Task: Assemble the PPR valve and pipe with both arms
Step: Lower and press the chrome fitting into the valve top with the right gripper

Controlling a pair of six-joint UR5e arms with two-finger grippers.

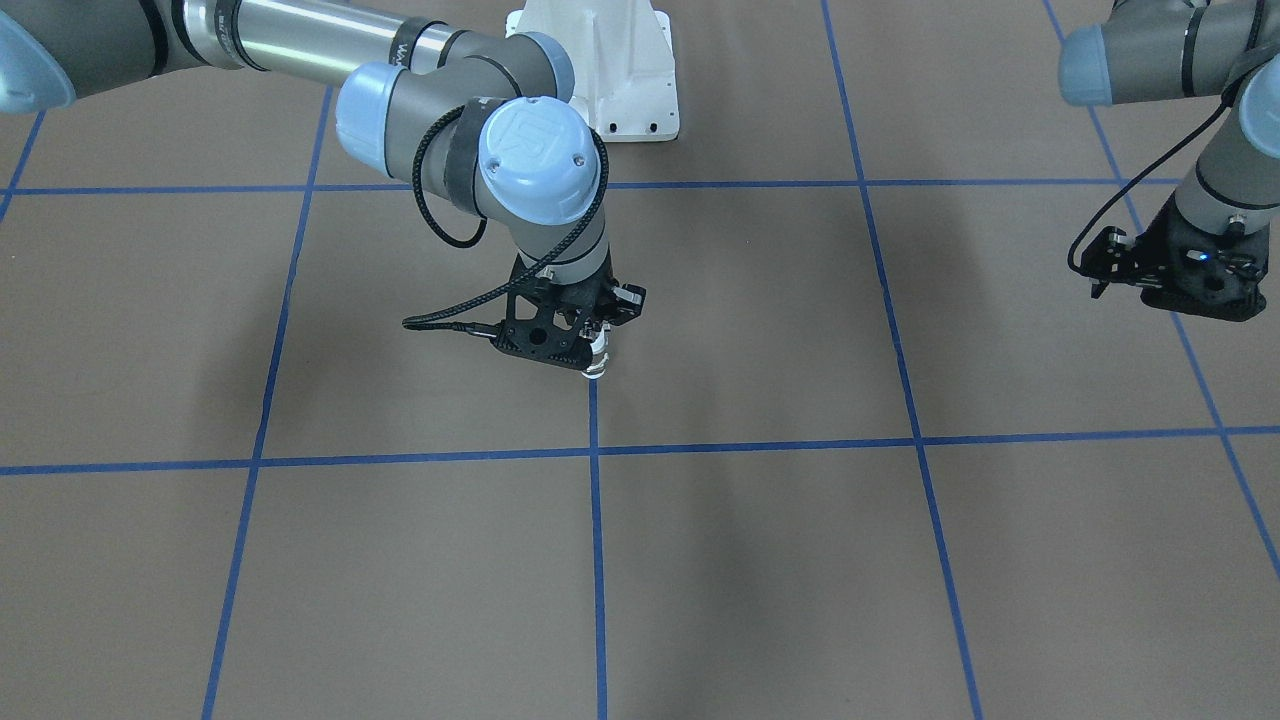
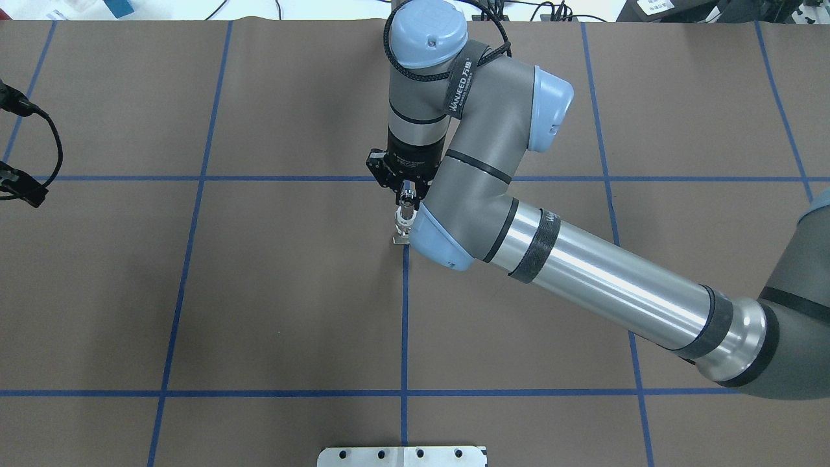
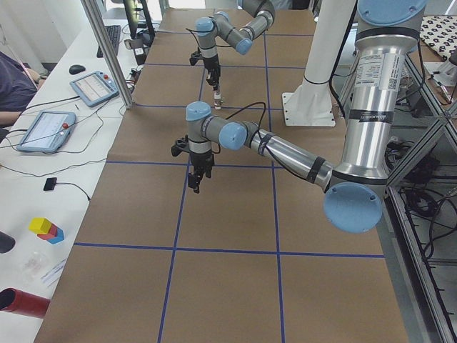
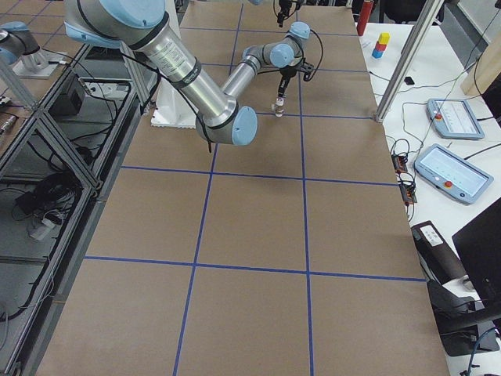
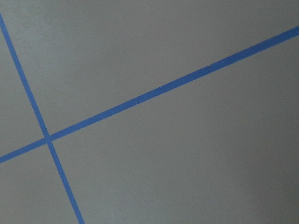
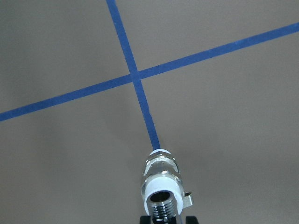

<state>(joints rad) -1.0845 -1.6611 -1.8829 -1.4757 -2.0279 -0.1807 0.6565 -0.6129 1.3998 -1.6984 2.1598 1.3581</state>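
Observation:
My right gripper (image 2: 406, 193) points straight down near the table's middle and is shut on the chrome pipe (image 6: 161, 209). The pipe sits on top of the PPR valve (image 6: 160, 175), which has white ends, a metal band and a small grey lever (image 6: 188, 200). The joined pair stands upright with its lower end at the brown table, on a blue tape line (image 1: 596, 365). My left gripper (image 1: 1190, 280) hangs above bare table far to the side, and its fingers are open. The left wrist view shows only table and tape.
The robot's white base plate (image 1: 600, 70) lies at the robot's edge of the table. Blue tape lines (image 2: 403, 324) divide the brown surface into squares. Tablets and coloured blocks (image 3: 46, 230) lie on a side bench beyond the table's far edge.

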